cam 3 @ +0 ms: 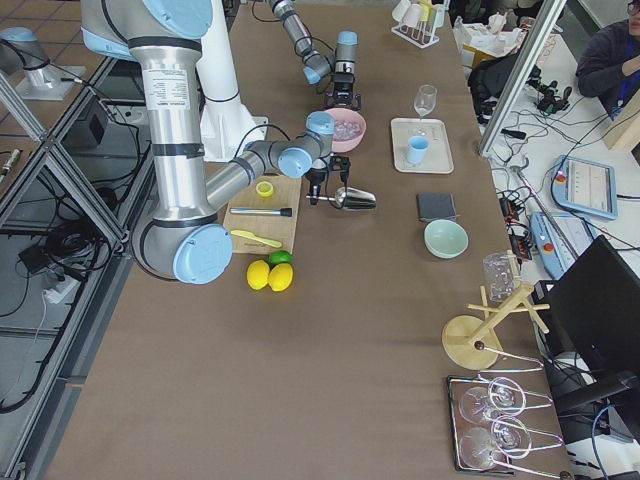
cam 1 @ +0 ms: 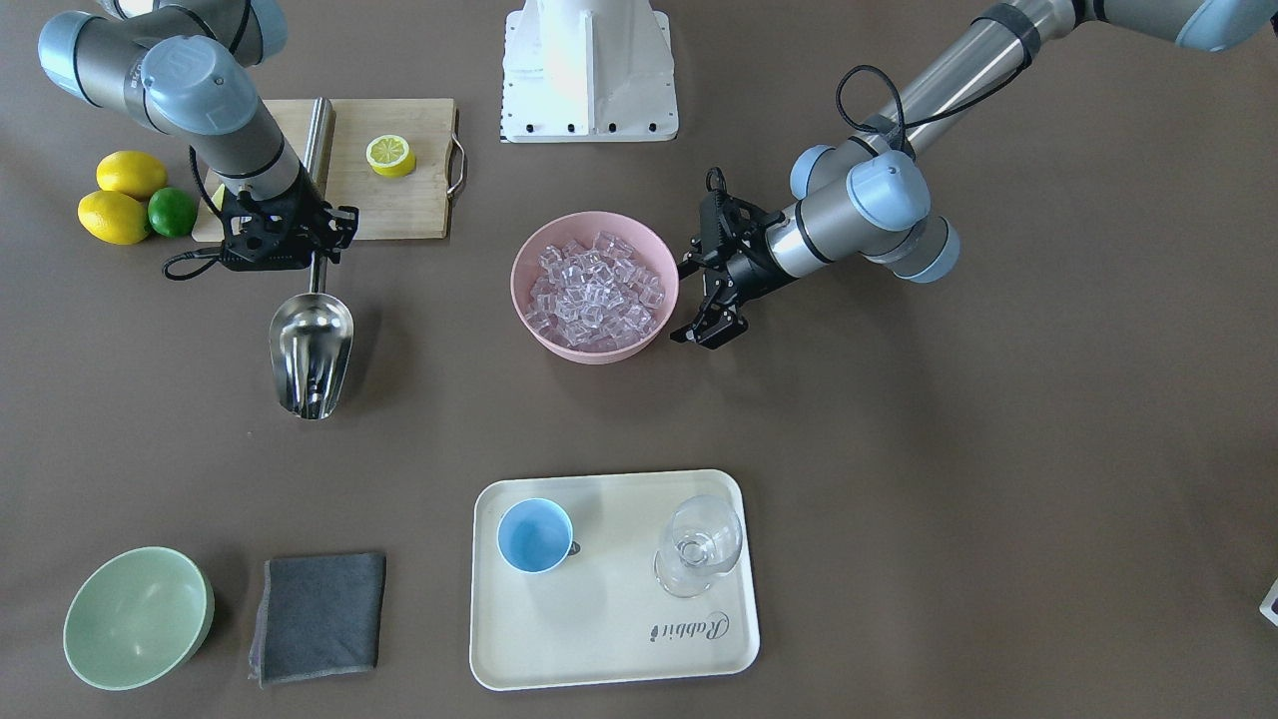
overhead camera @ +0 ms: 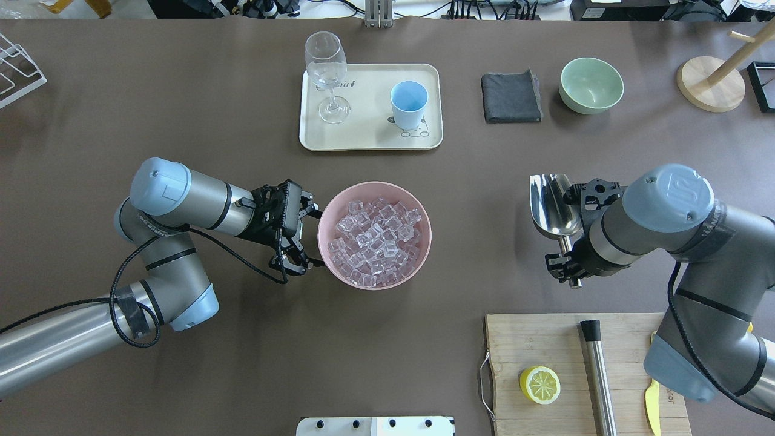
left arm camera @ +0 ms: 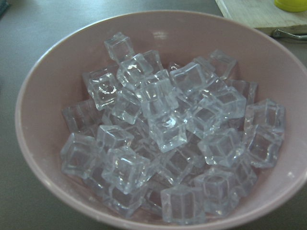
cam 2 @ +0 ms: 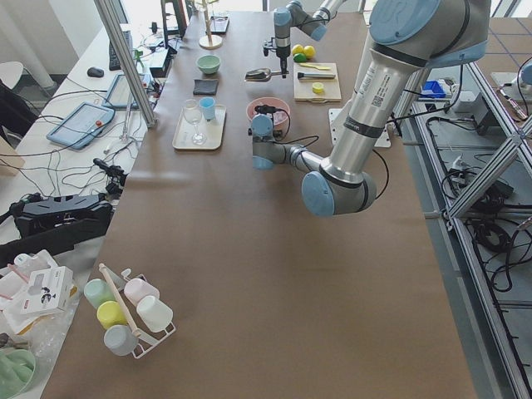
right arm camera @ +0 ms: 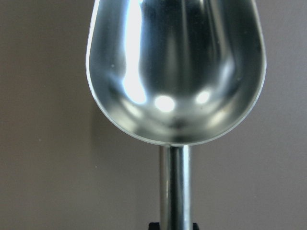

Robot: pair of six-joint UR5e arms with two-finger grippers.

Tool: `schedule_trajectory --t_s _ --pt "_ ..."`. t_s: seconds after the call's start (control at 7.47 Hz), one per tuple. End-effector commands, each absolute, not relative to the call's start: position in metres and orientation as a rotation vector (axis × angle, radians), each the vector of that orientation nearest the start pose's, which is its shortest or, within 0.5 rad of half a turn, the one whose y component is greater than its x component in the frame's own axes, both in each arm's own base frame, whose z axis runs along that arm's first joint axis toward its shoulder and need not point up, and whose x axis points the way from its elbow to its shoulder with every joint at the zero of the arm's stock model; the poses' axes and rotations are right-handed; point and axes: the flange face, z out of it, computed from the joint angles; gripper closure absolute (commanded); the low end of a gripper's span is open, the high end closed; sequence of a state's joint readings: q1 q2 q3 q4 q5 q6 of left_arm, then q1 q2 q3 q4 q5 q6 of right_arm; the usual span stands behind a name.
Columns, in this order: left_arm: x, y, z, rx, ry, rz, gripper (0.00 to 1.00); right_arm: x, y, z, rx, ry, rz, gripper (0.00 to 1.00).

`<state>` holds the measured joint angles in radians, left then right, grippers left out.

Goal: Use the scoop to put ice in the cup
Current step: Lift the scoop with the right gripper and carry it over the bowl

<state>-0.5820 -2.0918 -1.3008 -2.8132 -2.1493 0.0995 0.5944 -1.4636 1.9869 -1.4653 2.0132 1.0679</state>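
The ice point(overhead camera: 374, 242) fills a pink bowl point(overhead camera: 424, 212) at the table's middle and also shows in the left wrist view point(left arm camera: 163, 129). My left gripper point(overhead camera: 312, 237) is open beside the bowl's left rim and holds nothing. My right gripper point(overhead camera: 572, 254) is shut on the rod handle of the steel scoop point(overhead camera: 552, 203). It holds the scoop level above the table, off to the bowl's right. The scoop's trough point(right arm camera: 175, 72) is empty. The light-blue cup point(overhead camera: 408, 104) stands empty on a cream tray point(overhead camera: 369, 136) at the far side.
A clear stemmed glass point(overhead camera: 327, 72) shares the tray. A grey cloth point(overhead camera: 511, 97) and a pale green bowl point(overhead camera: 591, 85) lie to its right. A wooden board point(overhead camera: 545, 345) by my right arm carries a lemon half point(overhead camera: 540, 385), a steel cylinder point(overhead camera: 599, 375) and a yellow knife point(overhead camera: 652, 399).
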Motion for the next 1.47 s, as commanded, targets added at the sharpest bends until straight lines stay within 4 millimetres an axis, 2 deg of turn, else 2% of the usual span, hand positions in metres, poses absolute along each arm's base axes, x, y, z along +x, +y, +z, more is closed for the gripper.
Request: schedule_trajectory --t_s 0.0,0.13,0.4,0.67,0.8,0.94,1.2,1.34 --pt "0.528 -0.439 0.34 1.202 1.139 1.283 0.02 -0.312 -0.392 0.36 0.067 -0.701 -0.18 1.0" --pt "0.528 -0.439 0.34 1.202 1.139 1.283 0.02 -0.301 -0.404 0.355 0.083 -0.697 -0.165 1.0" --pt "0.527 -0.438 0.34 1.212 1.14 1.282 0.02 -0.27 -0.437 0.355 0.171 -0.682 -0.261 1.0" --pt "0.521 -0.436 0.345 1.247 1.143 1.278 0.02 -0.242 -0.458 0.355 0.251 -0.666 -0.389 1.0" --pt "0.52 -0.437 0.356 1.266 1.134 1.264 0.02 -0.254 -0.471 0.353 0.25 -0.678 -0.47 1.0" --pt "0.52 -0.437 0.366 1.281 1.141 1.261 0.02 -0.258 -0.475 0.339 0.271 -0.666 -0.582 1.0" --pt "0.519 -0.442 0.372 1.275 1.131 1.253 0.02 -0.257 -0.467 0.297 0.35 -0.679 -0.778 1.0" --pt "0.518 -0.444 0.374 1.274 1.129 1.249 0.02 -0.258 -0.459 0.282 0.38 -0.674 -0.858 1.0"
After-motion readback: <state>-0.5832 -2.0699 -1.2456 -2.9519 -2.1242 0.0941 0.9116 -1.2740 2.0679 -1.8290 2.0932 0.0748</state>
